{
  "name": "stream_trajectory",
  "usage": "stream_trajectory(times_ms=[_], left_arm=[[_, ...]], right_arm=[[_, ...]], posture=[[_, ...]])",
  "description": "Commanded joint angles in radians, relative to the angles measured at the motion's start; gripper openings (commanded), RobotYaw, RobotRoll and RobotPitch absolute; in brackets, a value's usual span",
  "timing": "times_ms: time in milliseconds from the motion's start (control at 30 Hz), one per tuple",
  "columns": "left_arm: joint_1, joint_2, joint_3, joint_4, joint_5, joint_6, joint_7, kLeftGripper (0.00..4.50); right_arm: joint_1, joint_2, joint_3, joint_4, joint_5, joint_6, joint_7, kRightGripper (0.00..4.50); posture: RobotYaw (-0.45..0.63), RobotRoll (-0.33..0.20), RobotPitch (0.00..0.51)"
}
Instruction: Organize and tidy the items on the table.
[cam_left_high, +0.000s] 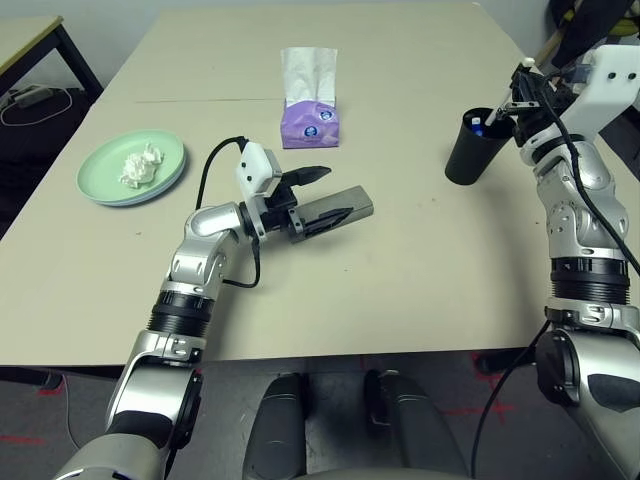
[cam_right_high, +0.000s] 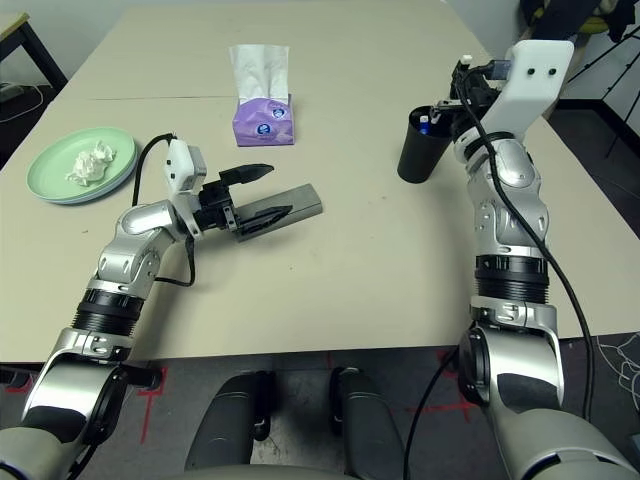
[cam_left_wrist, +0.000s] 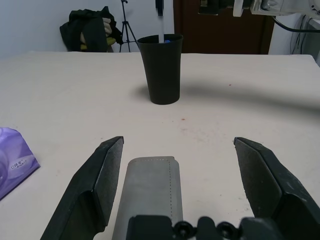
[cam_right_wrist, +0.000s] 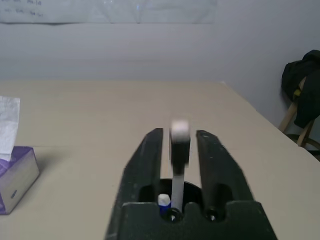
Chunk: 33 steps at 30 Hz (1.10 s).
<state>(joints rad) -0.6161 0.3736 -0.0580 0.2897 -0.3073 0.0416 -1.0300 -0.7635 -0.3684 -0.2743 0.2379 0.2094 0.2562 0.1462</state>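
My left gripper (cam_left_high: 322, 196) is open, its fingers above the grey glasses case (cam_left_high: 345, 206), which lies flat mid-table. At the right, my right gripper (cam_right_wrist: 179, 142) hovers over the black cup (cam_left_high: 468, 150). A small white pen (cam_right_wrist: 178, 150) stands between its fingers with a thin gap on each side, its lower end in the cup. A crumpled white tissue (cam_left_high: 140, 165) lies on the pale green plate (cam_left_high: 100, 180), stacked on a light blue one. The sunglasses are out of view.
A purple tissue box (cam_left_high: 309, 121) stands behind the case, toward the table's far side. A blue-and-white object (cam_right_wrist: 164, 201) sits inside the cup. A smaller tan desk (cam_left_high: 25, 40) stands at the far left. Bare table (cam_left_high: 420, 260) lies between the case and the cup.
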Motion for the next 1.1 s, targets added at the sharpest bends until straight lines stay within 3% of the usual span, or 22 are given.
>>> stream_trajectory(times_ms=[33,167,267,400,500,600,733,900,1100], left_arm=[[0.0,0.006,-0.01,0.003,0.012,-0.001,-0.007,4.5],[0.0,0.005,-0.009,0.003,0.012,-0.003,-0.004,4.5],[0.0,0.002,-0.006,0.006,0.017,-0.012,0.007,4.5],[0.004,-0.005,0.014,-0.002,0.028,-0.015,0.065,4.5],[0.021,-0.009,0.03,-0.028,0.014,0.003,0.097,4.5],[0.035,-0.015,0.061,-0.03,0.041,0.004,0.195,4.5],[0.037,-0.04,0.128,-0.01,0.102,-0.024,0.419,4.5],[0.036,-0.107,0.278,-0.019,0.1,-0.021,0.737,4.5],[0.093,-0.109,0.357,-0.044,0.158,-0.043,0.955,4.5]], right_arm=[[0.007,-0.015,0.008,0.004,-0.009,0.022,0.002,2.95],[0.002,-0.017,0.003,0.01,-0.002,0.016,0.007,4.41],[-0.007,-0.016,0.0,0.026,0.026,-0.029,0.061,4.46],[0.089,-0.101,0.137,0.023,0.043,-0.286,0.497,4.46],[0.147,-0.134,0.18,0.052,0.047,-0.38,0.64,4.46],[0.172,-0.1,0.154,0.089,0.052,-0.399,0.59,4.46],[0.217,-0.009,0.088,0.082,0.056,-0.369,0.404,4.46],[0.279,0.106,0.028,0.016,0.045,-0.32,0.165,4.46],[0.343,0.152,-0.014,-0.052,0.049,-0.316,0.033,4.46]], posture=[[0.07,0.0,0.132],[0.07,0.0,0.132],[0.08,0.0,0.128],[0.1,0.0,0.125],[0.11,0.0,0.128],[0.11,0.0,0.131],[0.12,0.0,0.128],[0.11,0.0,0.124],[0.12,0.0,0.12]])
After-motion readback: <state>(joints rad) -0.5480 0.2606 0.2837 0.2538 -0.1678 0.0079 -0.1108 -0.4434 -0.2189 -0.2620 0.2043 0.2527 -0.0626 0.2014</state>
